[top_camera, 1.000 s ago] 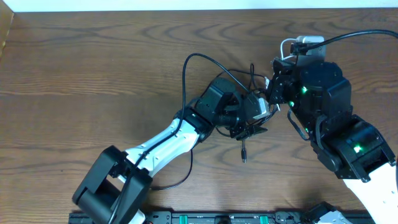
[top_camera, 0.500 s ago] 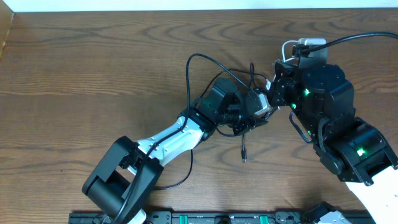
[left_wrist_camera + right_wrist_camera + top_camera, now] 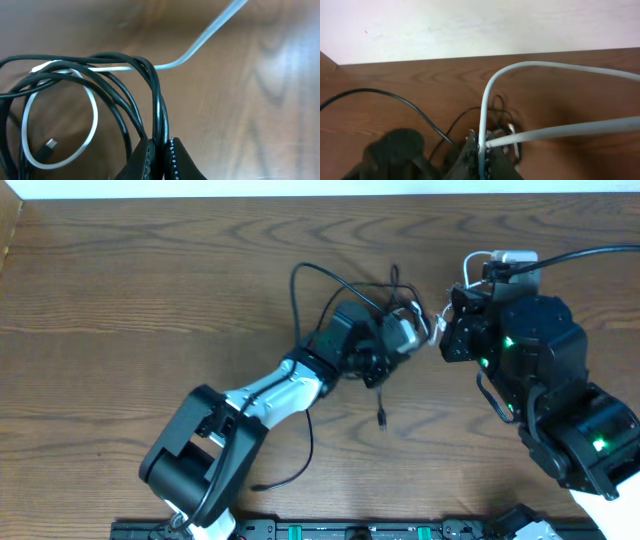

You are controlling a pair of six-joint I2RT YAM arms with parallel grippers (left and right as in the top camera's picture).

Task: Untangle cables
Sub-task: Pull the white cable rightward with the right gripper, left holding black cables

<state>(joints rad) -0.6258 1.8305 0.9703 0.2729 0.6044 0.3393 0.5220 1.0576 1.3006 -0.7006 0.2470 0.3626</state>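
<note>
The cables point(image 3: 345, 288) lie tangled at the table's middle: several thin black cords and one white cord point(image 3: 210, 31). In the left wrist view my left gripper point(image 3: 161, 149) is shut on a bunch of black cords point(image 3: 159, 107) that loop up out of the jaws, with the white cord threaded through that loop. A small plug end point(image 3: 48, 145) lies lower left. My right gripper point(image 3: 481, 146) is shut on the white cord point(image 3: 520, 68), which arches up and off to the right. Seen from overhead, the two grippers are close together, the left gripper point(image 3: 412, 323) just left of the right gripper point(image 3: 441, 320).
A black plug end point(image 3: 382, 418) hangs loose below the tangle. The white block point(image 3: 516, 256) at the back right is the right arm's wrist camera. The table's back edge meets a pale wall point(image 3: 480, 25). The left arm's thicker black cord point(image 3: 300, 460) trails near the front.
My left gripper has closed on the black cords and moved toward the back of the table, dragging the tangle and loose plug with it. The right arm shifted slightly right, still holding the white cord.
</note>
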